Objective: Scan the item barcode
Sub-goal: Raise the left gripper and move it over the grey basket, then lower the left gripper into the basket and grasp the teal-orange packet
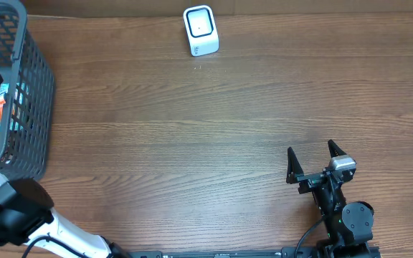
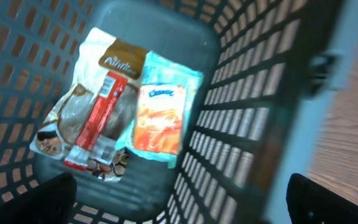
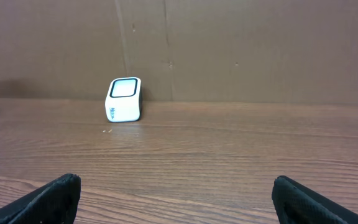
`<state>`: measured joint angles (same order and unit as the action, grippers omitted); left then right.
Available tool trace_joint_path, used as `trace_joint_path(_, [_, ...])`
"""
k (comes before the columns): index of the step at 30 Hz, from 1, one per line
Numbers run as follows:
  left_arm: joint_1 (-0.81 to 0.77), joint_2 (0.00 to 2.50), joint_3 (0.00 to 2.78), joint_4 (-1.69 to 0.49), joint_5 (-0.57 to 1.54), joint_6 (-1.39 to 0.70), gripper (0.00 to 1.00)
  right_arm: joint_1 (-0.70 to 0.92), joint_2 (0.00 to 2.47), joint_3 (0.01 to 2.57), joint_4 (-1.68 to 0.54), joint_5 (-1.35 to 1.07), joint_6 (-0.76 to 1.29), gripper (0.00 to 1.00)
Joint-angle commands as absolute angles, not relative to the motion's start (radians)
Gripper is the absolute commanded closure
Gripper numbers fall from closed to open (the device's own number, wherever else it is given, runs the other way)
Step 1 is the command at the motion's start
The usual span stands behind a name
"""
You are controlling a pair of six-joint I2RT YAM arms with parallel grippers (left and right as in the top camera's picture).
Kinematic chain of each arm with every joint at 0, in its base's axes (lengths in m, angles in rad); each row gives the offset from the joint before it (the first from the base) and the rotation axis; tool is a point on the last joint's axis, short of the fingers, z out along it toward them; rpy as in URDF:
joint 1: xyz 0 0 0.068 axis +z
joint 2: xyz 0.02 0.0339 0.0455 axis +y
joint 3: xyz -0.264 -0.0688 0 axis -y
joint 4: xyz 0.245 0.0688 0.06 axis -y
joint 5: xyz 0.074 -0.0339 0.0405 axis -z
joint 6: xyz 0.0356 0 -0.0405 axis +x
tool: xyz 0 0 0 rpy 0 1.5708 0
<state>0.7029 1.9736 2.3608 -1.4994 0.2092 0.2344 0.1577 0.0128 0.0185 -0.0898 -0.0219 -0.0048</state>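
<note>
I see one bench (image 1: 192,143) with a brown wood-grain top, filling the overhead view from left to right. Two things stand directly on it. A dark grey mesh basket (image 1: 40,86) stands at the far left, partly cut off by the frame edge. A small white scanner (image 1: 201,30) with a dark-bordered window stands upright at the far edge, slightly left of centre, well apart from the basket. A few pale specks (image 1: 196,68) lie just near of the scanner.
</note>
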Motion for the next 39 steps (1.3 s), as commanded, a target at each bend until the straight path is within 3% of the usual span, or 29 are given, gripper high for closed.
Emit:
trace_joint_path(1, [0.736,1.996,2.377,-1.498,0.199,0.213,0.01,0.157,0.003,0.008,-0.084,-0.024,-0.012,0.00])
trace_joint_path(39, [0.752,2.090,2.257,-1.411,0.232,0.220,0.00,0.157,0.003,0.008,-0.084,-0.024,-0.012,0.00])
